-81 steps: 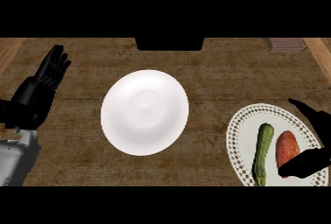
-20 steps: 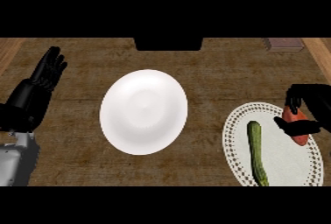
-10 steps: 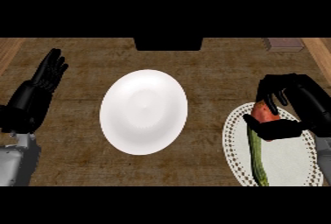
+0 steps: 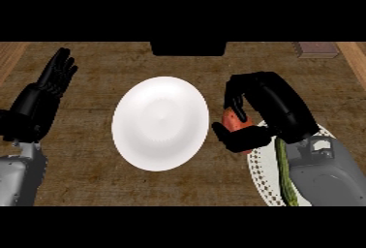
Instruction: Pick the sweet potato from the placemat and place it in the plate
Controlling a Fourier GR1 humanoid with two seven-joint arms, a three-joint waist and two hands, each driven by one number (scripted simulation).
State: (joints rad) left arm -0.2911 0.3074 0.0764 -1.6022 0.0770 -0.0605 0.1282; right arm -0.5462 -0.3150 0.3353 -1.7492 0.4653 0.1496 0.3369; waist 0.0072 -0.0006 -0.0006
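We see the right hand (image 4: pixel 265 109) curled round the sweet potato (image 4: pixel 236 122), fingers arched over its top and the thumb pinching it from below, so that only a strip of orange skin shows between them. The sweet potato is held in the air, over the bare strip of tabletop (image 4: pixel 100 63) between the white plate (image 4: pixel 160 123) and the placemat (image 4: pixel 263 169), just beside the plate's right rim and not yet over it. The plate lies in the middle of the brown wooden tabletop, and nothing rests on it. The placemat, pale with a dotted edge, shows at the lower right, mostly covered by the right forearm; on it a long green vegetable (image 4: pixel 284 169) lies lengthwise, partly hidden by the same forearm. We find the left hand (image 4: pixel 39 104) at the left edge of the view, spread open with its fingers straight and pointing up, resting well apart from the plate and touching nothing. A small brown block (image 4: pixel 316 49) sits at the far right edge of the tabletop
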